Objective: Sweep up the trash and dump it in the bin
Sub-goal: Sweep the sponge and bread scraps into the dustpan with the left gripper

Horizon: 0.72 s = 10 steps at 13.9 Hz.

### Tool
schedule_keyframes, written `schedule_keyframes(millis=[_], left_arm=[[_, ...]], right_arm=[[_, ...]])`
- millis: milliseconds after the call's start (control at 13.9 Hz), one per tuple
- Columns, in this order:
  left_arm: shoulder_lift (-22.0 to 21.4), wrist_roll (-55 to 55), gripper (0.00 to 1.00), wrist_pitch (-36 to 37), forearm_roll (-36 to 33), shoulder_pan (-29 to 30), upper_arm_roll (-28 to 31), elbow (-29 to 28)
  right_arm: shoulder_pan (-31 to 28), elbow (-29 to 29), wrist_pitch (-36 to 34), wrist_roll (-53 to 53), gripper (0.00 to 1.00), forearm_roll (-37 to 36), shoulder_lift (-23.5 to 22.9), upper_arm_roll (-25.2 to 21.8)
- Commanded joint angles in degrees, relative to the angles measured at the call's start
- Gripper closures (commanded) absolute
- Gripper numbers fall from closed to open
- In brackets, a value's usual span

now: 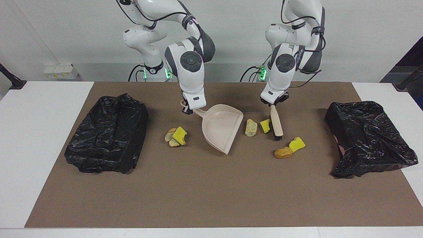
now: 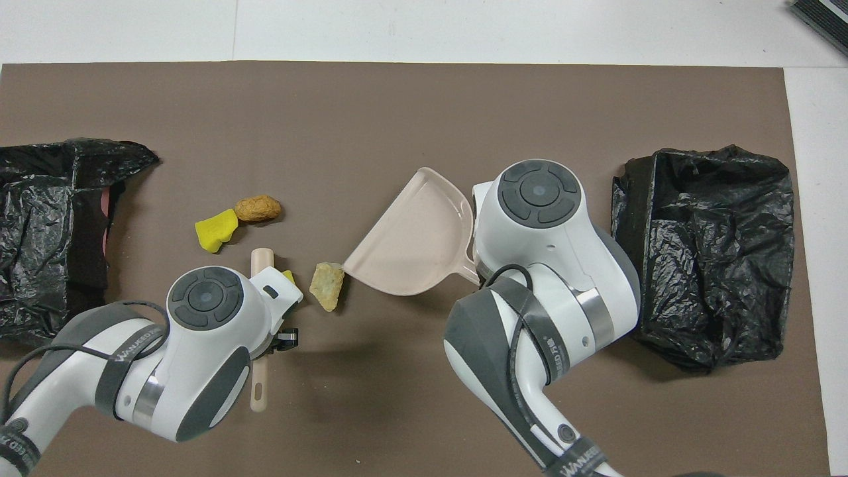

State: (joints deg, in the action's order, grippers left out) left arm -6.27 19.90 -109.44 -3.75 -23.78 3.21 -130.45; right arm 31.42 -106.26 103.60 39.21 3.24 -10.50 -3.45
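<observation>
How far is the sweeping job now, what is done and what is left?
Early stage. In hand: right gripper holds the dustpan, left gripper holds the brush, with a rock and a yellow sponge piece between them. The dustpan is empty, so all scraps remain, including the small pile toward the right arm's end.

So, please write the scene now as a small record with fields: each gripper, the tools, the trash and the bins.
left gripper: shut on the brush handle
right gripper: shut on the dustpan handle
brush: bristles down on the mat, beside a yellow sponge piece
dustpan: its open mouth faces the tan rock
trash pile: beside the dustpan, toward the right arm's end
other trash: a brown lump touching a yellow sponge scrap
bins: one black-bagged bin at the right arm's end, another bin at the left arm's end
</observation>
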Motion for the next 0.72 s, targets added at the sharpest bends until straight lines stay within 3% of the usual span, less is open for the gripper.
schedule_keyframes(millis=[0, 216, 433, 649], left_arm=[[0.4, -8.4, 1.00, 3.2, -0.6, 5.0, 0.0, 4.2], [1.7, -17.3, 1.00, -4.4, -4.9, 11.3, 0.0, 4.4], [6.0, -25.3, 1.00, -11.3, -6.6, 15.6, 0.0, 6.0], [11.3, -26.8, 1.00, -15.2, -8.4, 16.0, 0.0, 10.4]], right_arm=[[0.7, -6.7, 5.5, 1.0, 1.00, -0.4, 4.6, 0.6], [5.7, -13.7, 14.1, -14.8, 1.00, -3.8, 8.3, 0.5], [6.5, -15.1, 14.9, -15.1, 1.00, -5.9, 9.1, 0.5], [6.7, -16.1, 14.8, -15.1, 1.00, -8.8, 8.8, 0.6]])
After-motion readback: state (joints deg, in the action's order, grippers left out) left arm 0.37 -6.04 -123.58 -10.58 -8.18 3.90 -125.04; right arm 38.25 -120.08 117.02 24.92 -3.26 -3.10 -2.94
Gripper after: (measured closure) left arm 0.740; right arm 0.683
